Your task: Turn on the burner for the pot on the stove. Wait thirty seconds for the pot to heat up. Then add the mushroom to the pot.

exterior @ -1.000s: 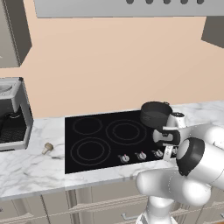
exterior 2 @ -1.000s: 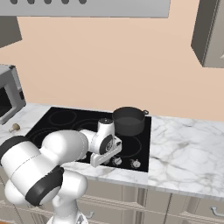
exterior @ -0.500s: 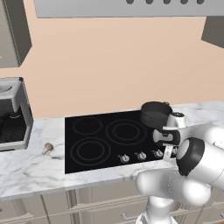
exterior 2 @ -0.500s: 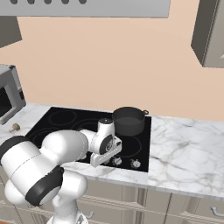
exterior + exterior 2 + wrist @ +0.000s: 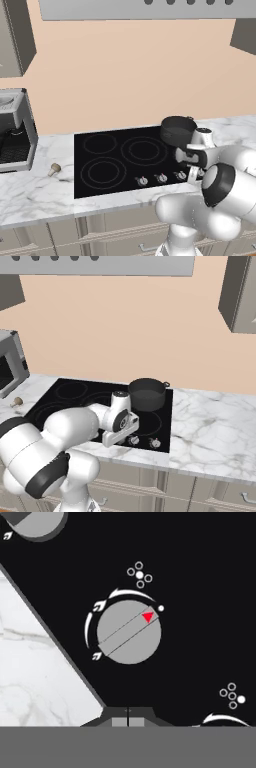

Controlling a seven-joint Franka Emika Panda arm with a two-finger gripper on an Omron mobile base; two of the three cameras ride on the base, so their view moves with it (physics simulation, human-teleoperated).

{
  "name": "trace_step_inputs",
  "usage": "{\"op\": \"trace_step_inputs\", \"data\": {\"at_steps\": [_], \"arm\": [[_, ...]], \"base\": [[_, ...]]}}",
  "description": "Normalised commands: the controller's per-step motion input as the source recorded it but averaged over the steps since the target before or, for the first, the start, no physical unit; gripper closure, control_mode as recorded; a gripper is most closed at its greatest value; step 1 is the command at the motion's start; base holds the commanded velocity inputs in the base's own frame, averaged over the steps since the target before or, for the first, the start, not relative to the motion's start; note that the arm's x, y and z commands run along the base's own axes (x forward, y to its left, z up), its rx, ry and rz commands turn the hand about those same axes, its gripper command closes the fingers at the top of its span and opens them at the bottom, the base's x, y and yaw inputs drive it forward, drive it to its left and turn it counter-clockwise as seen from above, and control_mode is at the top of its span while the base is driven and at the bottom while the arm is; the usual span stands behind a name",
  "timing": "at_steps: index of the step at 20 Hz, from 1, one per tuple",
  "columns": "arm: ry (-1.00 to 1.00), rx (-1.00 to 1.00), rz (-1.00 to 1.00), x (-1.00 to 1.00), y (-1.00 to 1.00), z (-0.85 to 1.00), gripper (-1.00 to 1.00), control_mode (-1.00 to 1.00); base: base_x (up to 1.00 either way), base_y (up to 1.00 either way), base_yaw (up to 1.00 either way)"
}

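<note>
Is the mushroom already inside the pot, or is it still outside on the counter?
Outside. The mushroom lies on the marble counter left of the stove, while the pot stands at the stove's far right corner.

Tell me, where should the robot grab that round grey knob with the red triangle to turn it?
Probably straight down from above the knob, one finger on each long side of the raised bar that crosses its face toward the red triangle. That bar gives flat sides to pinch and twist.

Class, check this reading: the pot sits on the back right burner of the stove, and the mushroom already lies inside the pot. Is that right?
Not quite. The pot does sit at the back right of the stove, but the mushroom is not in it. The left base view shows it lying on the marble counter, to the left of the stove, well apart from the pot.
</note>
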Motion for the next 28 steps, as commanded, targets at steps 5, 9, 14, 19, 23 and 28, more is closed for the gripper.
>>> {"op": "trace_step_inputs", "data": {"at_steps": [5, 9, 14, 19, 23, 28], "arm": [[-0.13, -0.02, -0.01, -0.47, -0.06, 0.55, 1.00, -1.00], [-0.01, -0.11, -0.01, -0.44, -0.03, 1.00, 1.00, -1.00], [-0.08, -0.28, -0.21, -0.32, 0.56, 1.00, -1.00, -1.00], [-0.09, -0.19, -0.23, -0.35, 0.66, 1.00, -1.00, -1.00], [0.05, 0.01, -0.60, -0.22, 0.74, 0.35, -1.00, -1.00], [-0.14, 0.43, -0.78, -0.20, 0.24, -0.16, -1.00, -1.00]], "base": [[0.00, 0.00, 0.00], [0.00, 0.00, 0.00], [0.00, 0.00, 0.00], [0.00, 0.00, 0.00], [0.00, 0.00, 0.00], [0.00, 0.00, 0.00]]}}
